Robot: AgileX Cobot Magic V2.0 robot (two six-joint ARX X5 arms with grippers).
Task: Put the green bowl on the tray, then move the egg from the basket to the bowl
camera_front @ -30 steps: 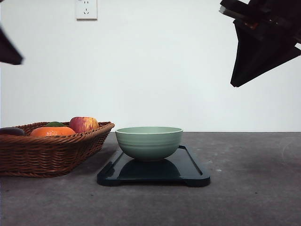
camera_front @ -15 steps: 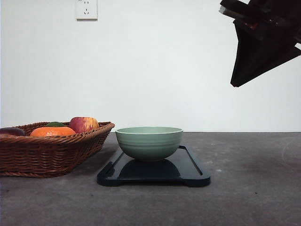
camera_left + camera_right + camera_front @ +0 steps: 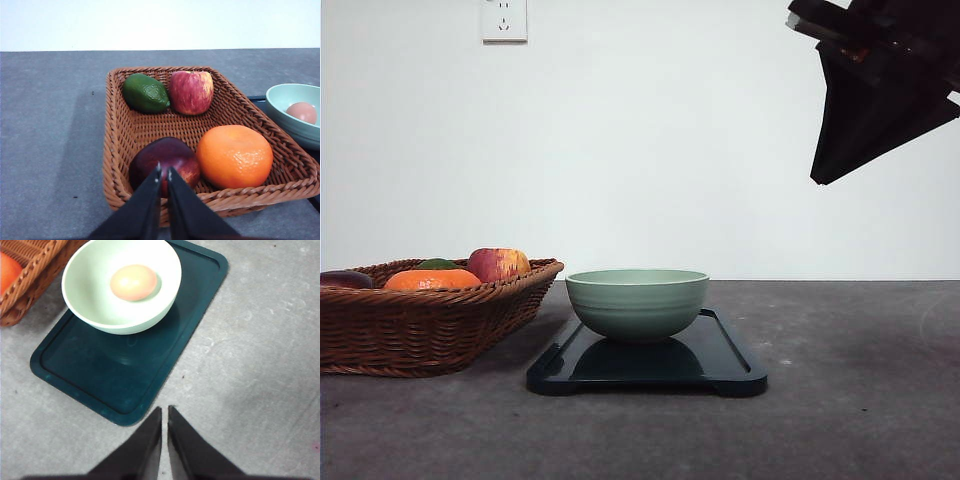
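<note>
Across the front view runs a dull grey, lightly speckled tabletop (image 3: pixel 860 400) that ends at a plain white wall (image 3: pixel 650 150), where a white socket plate (image 3: pixel 504 19) sits at about eleven o'clock; no brand, label or readable writing shows on anything. On the table the tray (image 3: pixel 720 365) lies at centre, glossy and dark, and the green bowl (image 3: pixel 637 303) stands upright on it. From the right wrist camera the egg (image 3: pixel 133 282) lies inside the bowl, resting on its inner floor. At nine o'clock from the bowl, just beside the tray, sits the basket (image 3: pixel 430 330), holding an orange fruit (image 3: pixel 234 156), a red-yellow apple (image 3: pixel 191 92), a dark green avocado-like fruit (image 3: pixel 145 93) and a dark red-purple fruit (image 3: pixel 165 160). In the left wrist camera the left gripper (image 3: pixel 163 172) hangs over the basket's near rim, its two black fingers pressed almost together with only a thin slit between them and nothing held. The right gripper (image 3: pixel 164 412) hangs above bare table just off the tray's edge, likewise nearly closed and empty; in the front view its dark body fills the one o'clock corner, well above the table. Nothing stands between the right gripper and the bowl.
</note>
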